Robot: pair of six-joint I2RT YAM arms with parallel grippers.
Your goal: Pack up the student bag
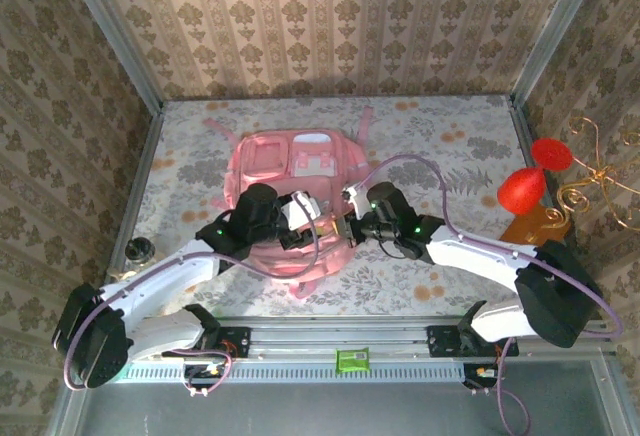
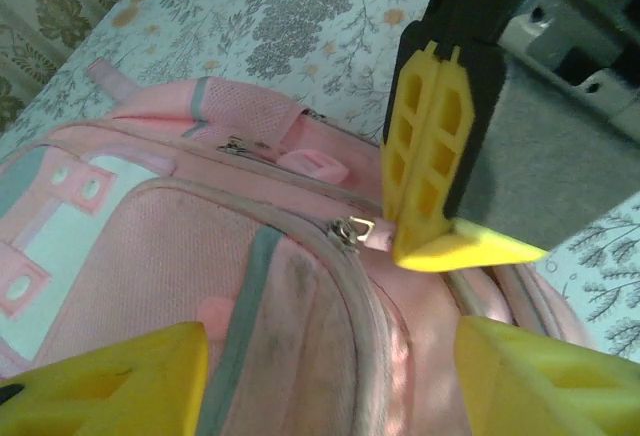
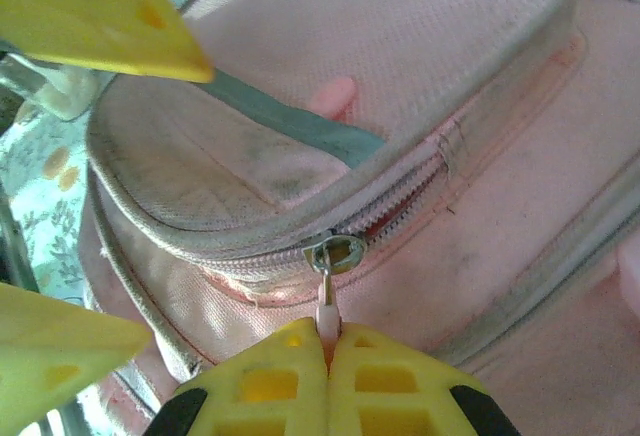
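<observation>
The student bag [image 1: 290,171], a pink backpack, lies flat in the middle of the table with both grippers over its near end. My right gripper [image 3: 328,341] is shut on the small pink pull tab [image 3: 326,314] of a zipper, whose metal slider [image 3: 335,253] sits on the seam of a front pocket. From the left wrist, that gripper's closed yellow fingers [image 2: 425,156] meet at the slider [image 2: 352,231]. My left gripper [image 2: 335,366] is open, its fingers spread wide over the pocket fabric [image 2: 290,336] with nothing between them.
A red ornament [image 1: 522,189] on a brown base [image 1: 535,224] stands at the right edge beside gold wire curls [image 1: 590,186]. A small dark round object [image 1: 140,248] sits at the left edge. Wallpapered walls enclose the table on three sides.
</observation>
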